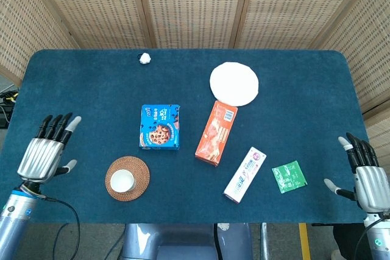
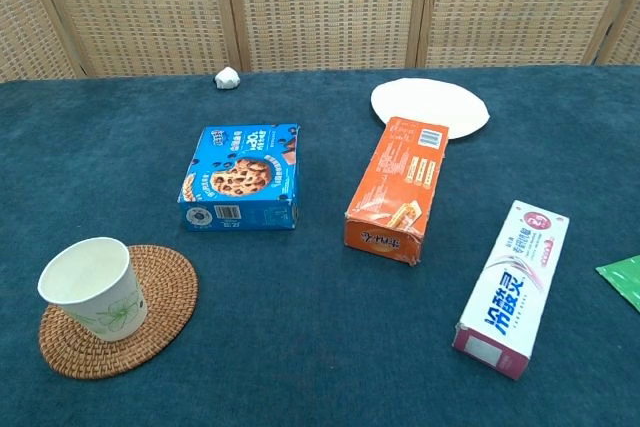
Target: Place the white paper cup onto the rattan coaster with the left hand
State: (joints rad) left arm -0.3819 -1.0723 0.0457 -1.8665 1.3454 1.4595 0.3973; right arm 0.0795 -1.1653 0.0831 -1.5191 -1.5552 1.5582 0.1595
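White paper cup [image 2: 88, 287]: upright on rattan coaster [image 2: 150, 312], mouth up. My left hand [image 1: 44, 154]: empty, fingers spread, well left of coaster.

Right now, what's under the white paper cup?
The white paper cup stands upright on the rattan coaster, toward its left side. The coaster's weave shows all around the cup's base; the patch directly beneath the cup is covered.

Bright, even light — shadows soft and faint (no glare), both views sharp throughout.
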